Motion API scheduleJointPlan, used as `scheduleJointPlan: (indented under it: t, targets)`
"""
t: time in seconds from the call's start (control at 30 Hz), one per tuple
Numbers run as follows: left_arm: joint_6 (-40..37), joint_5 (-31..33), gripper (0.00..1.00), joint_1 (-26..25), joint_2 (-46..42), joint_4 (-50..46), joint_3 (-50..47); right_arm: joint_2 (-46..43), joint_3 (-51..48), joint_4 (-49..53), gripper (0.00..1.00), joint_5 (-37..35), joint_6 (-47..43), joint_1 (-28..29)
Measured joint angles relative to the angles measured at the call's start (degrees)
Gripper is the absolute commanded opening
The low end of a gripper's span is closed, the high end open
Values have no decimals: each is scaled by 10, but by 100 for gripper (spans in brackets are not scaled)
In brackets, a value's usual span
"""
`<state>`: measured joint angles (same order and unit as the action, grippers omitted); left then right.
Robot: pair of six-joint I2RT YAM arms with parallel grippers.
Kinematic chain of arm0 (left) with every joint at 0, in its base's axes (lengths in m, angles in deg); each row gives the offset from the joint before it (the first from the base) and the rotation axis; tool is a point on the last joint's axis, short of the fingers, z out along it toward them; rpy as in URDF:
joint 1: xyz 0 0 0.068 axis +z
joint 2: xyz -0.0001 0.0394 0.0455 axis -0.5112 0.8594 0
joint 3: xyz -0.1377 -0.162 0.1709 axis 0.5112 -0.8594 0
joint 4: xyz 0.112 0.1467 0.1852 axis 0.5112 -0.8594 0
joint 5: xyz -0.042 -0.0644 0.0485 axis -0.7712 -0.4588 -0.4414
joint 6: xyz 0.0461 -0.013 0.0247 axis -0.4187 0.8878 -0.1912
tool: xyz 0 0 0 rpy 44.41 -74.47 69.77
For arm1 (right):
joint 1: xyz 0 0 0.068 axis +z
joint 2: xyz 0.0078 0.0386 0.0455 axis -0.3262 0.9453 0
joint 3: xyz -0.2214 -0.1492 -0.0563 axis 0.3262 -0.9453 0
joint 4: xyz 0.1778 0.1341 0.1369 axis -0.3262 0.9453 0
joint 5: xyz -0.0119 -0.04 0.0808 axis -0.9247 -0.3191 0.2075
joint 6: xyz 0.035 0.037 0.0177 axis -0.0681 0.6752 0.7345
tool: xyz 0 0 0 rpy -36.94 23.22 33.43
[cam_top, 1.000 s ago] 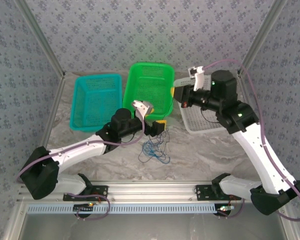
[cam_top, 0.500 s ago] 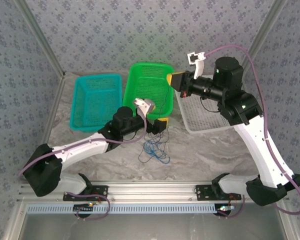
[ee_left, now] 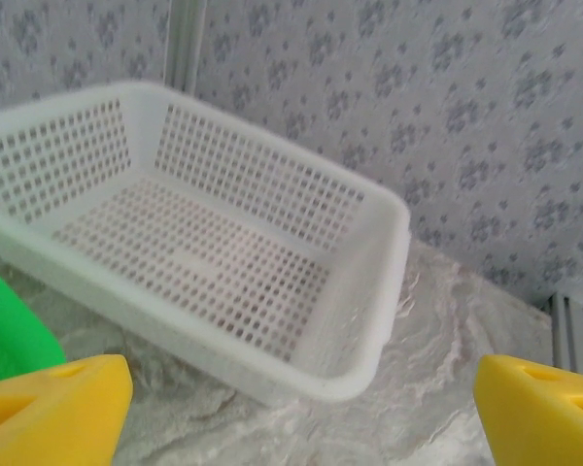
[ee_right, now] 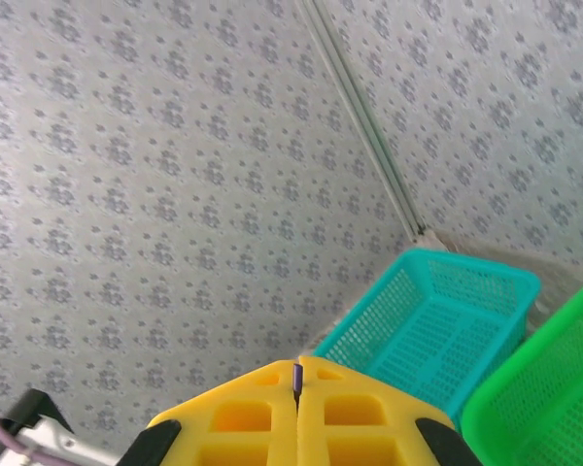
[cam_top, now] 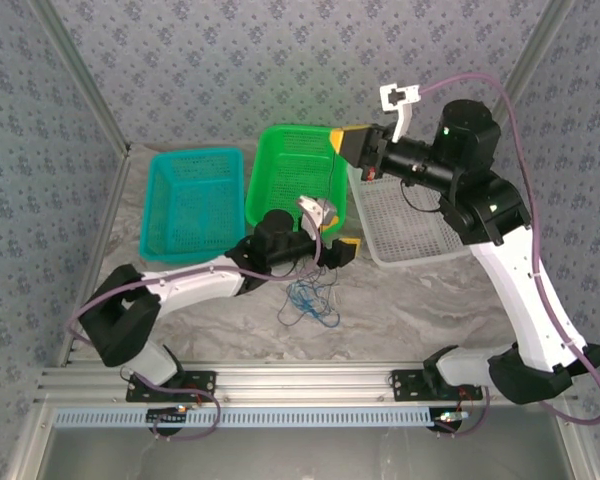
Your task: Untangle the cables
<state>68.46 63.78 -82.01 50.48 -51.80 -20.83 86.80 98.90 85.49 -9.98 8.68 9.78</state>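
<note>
The tangle of thin, looping cables (cam_top: 310, 300) is lying on the grey marbled worktop (cam_top: 420, 300). It is sitting just toward the arm bases from the left pincer (cam_top: 342, 250) and well apart from the right pincer (cam_top: 346, 146), which is hanging high over the green perforated plastic basket (cam_top: 295, 130). So the left arm is the nearer one, and the knot is stretching roughly front to back, away from its fingertips.

The left pincer is standing released, its yellow pads wide with nothing between them, and is facing the white perforated plastic basket (ee_left: 389, 223). The right pincer is clenched, seemingly nipping a dark purplish-brown strand (ee_right: 296, 377). Blue loops are showing most plainly, with darker threads crossing them; a pale one I cannot make out.
</note>
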Motion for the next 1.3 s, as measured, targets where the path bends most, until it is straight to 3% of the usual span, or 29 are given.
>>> scheduleJointPlan:
  t: [0.33, 0.73, 1.03, 1.3]
  targets:
    - [15, 15, 84, 0, 41, -54, 0, 31, 199, 50, 0, -20, -14, -12]
    - [24, 29, 31, 0, 42, -74, -44, 28, 225, 115, 0, -52, -13, -76]
    - [26, 47, 20, 0, 2, -92, -105, 24, 225, 127, 0, -59, -9, -132]
    - [19, 90, 18, 0, -22, -136, -119, 20, 231, 132, 0, -63, -2, -175]
